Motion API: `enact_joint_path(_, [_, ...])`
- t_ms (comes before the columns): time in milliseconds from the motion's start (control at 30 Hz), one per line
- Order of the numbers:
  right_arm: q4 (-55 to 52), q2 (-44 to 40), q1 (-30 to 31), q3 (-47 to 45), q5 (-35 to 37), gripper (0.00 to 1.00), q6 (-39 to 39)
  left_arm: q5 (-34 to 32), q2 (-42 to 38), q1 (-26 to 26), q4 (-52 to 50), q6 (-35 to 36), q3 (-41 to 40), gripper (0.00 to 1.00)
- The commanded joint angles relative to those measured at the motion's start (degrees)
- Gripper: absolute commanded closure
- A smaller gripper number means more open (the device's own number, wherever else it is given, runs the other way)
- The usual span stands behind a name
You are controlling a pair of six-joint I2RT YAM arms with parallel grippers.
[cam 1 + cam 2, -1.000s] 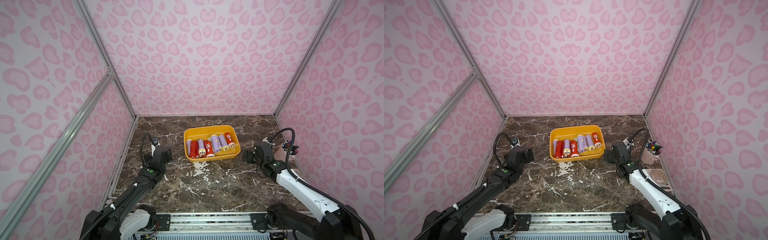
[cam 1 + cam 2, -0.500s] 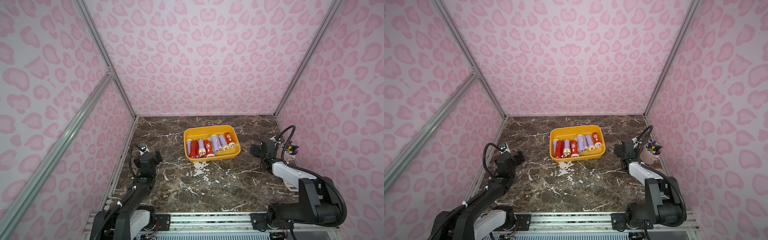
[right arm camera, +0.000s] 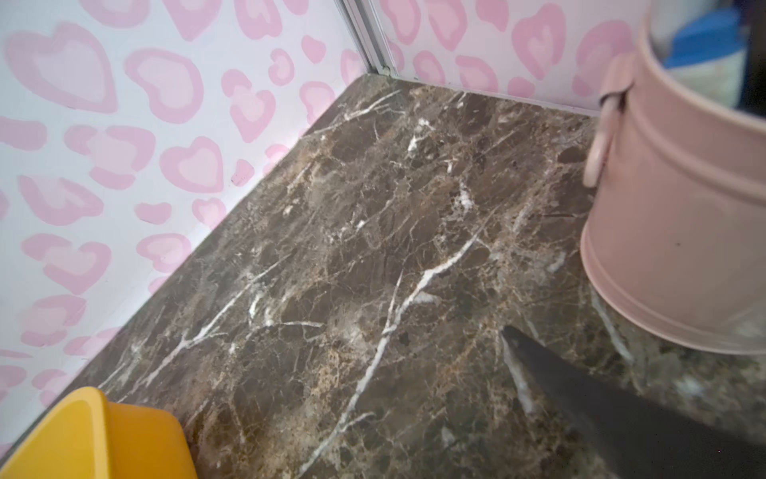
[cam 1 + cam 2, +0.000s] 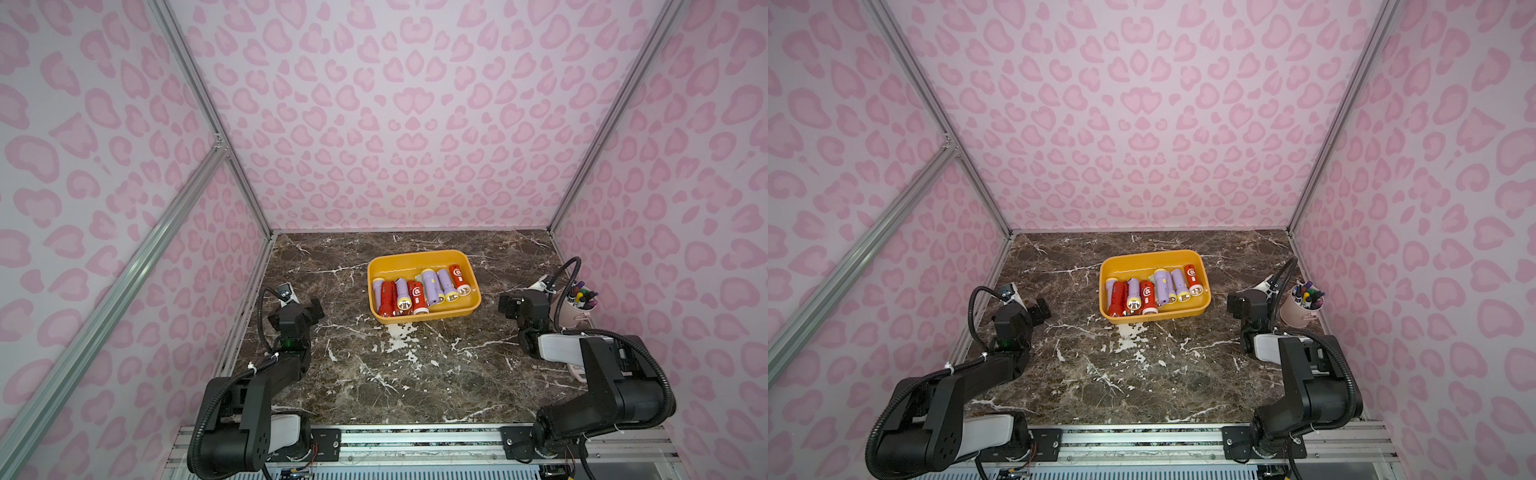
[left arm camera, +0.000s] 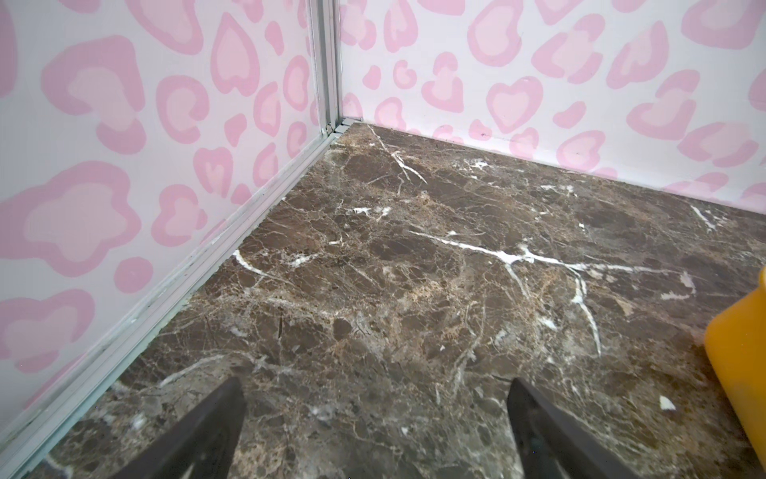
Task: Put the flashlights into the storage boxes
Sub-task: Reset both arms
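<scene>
Desk [image 4: 415, 374]: glossy brown marble with white veins, walled by pink heart-print panels [image 4: 395, 124]

Storage box [image 4: 428, 314]: shallow yellow-orange plastic tray with rounded corners, mid-desk toward the back

Pink cup [image 4: 571, 311]: smooth, banded near base, by the right wall, markers [image 4: 582, 296] inside

Left claw [image 5: 375, 381]: jaws spread wide, bare marble between, holding nothing, well left of the tray

Right claw [image 4: 509, 306]: also wide apart and empty, near the cup; its wrist view catches one finger [image 3: 601, 402] only

Flashlights [image 4: 417, 293]: lilac and red cylinders lying side by side inside the tray in both top views; wrist views show just a tray corner
</scene>
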Motion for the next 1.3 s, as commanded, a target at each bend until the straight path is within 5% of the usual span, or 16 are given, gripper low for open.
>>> enact_joint_path(0, [6.02,-0.25,0.06,-0.87,0.67,0.01,-0.94,-0.18,0.17,0.21,4.3,0.43,0.62,0.01])
enact_joint_path(300, [19.7,2.31,0.03,-6.77,0.78,0.01,-1.21,11.68,-2.62,0.3,6.01,2.69,-2.14,0.03])
enact_joint_path(467, [16.85,1.49,0.0,-5.97,0.76,0.01,-1.24,18.02,-3.43,0.3,7.9,1.49,-3.65,0.06])
enact_joint_path(967, [17.19,1.16,0.34,-6.4,0.6,0.01,-1.73,7.66,-4.11,0.46,12.62,2.56,-6.1,0.07])
enact_joint_path(1100, [17.2,1.22,0.42,-6.38,0.52,0.01,-1.69,5.15,-0.56,1.75,21.37,2.9,-8.38,0.06])
enact_joint_path(1267, [17.06,1.2,0.38,-6.38,0.59,0.01,-1.73,16.05,9.82,5.3,27.65,2.15,-5.93,0.01])
